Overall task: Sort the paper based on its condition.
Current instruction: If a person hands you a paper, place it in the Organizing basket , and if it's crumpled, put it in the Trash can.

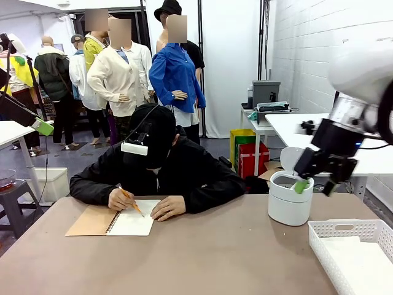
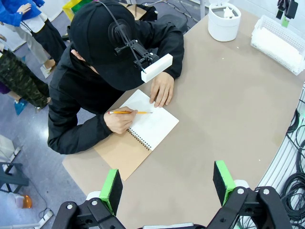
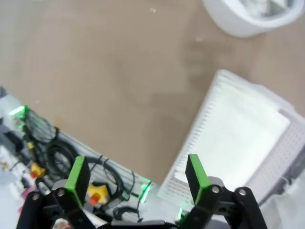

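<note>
Table: brown, shared with a person writing in a notebook at the far side.
Basket: white, at my right; smooth paper lies flat inside.
Bin: white, lid up; crumpled paper inside.
My right gripper: open, empty, above the table by the basket.
My left gripper: open, empty, high over the table's near edge.

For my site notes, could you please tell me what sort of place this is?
Probably a robotics lab or test studio: a tan table shared by a writing person and robot arms, cable bundles at its edge, and white curtains beside a painted brick wall.
</note>
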You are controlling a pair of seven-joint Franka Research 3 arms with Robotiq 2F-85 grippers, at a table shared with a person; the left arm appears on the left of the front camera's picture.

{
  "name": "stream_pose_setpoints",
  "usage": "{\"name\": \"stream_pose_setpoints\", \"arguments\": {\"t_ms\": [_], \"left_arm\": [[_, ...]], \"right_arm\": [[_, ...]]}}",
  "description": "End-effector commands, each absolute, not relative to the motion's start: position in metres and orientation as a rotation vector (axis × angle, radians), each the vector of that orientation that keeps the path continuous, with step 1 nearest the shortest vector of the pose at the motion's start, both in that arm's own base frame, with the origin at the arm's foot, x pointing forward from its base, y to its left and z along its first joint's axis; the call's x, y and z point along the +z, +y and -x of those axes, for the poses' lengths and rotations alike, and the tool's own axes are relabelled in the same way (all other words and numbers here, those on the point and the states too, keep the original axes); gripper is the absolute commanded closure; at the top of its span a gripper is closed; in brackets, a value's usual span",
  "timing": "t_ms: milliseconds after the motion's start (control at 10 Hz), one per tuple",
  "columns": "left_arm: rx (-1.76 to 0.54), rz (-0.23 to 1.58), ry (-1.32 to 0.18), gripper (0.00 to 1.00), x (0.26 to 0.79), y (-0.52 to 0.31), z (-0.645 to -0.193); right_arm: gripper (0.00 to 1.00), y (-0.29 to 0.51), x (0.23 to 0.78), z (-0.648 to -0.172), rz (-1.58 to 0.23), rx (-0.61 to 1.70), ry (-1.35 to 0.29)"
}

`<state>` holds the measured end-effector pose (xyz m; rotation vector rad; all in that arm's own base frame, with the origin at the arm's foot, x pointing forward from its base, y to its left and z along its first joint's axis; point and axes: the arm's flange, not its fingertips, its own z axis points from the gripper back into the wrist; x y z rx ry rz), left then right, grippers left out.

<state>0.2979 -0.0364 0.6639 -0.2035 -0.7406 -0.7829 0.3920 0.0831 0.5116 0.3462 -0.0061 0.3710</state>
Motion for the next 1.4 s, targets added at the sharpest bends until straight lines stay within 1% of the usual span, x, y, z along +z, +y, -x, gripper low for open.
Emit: {"name": "stream_pose_setpoints", "arguments": {"t_ms": [0, 200, 500, 700, 800, 1100, 1300], "left_arm": [[-0.779, 0.203, -0.746, 0.00, 0.663, -0.035, -0.298], [-0.779, 0.203, -0.746, 0.00, 0.663, -0.035, -0.298], [-0.779, 0.203, -0.746, 0.00, 0.663, -0.035, -0.298], [-0.779, 0.203, -0.746, 0.00, 0.663, -0.035, -0.298], [-0.779, 0.203, -0.746, 0.00, 0.663, -0.035, -0.298], [-0.779, 0.203, -0.746, 0.00, 0.663, -0.035, -0.298], [-0.779, 0.203, -0.746, 0.00, 0.663, -0.035, -0.298]], "right_arm": [[0.00, 0.110, 0.516, -0.416, -0.460, 0.478, 0.044], [0.00, 0.153, 0.528, -0.427, -0.547, 0.602, 0.000], [0.00, 0.209, 0.558, -0.441, -0.551, 0.799, -0.189], [0.00, 0.236, 0.583, -0.439, -0.498, 0.879, -0.350], [0.00, 0.245, 0.595, -0.434, -0.490, 0.902, -0.407], [0.00, 0.260, 0.622, -0.417, -0.353, 0.854, -0.551], [0.00, 0.265, 0.639, -0.407, -0.325, 0.852, -0.594]]}}
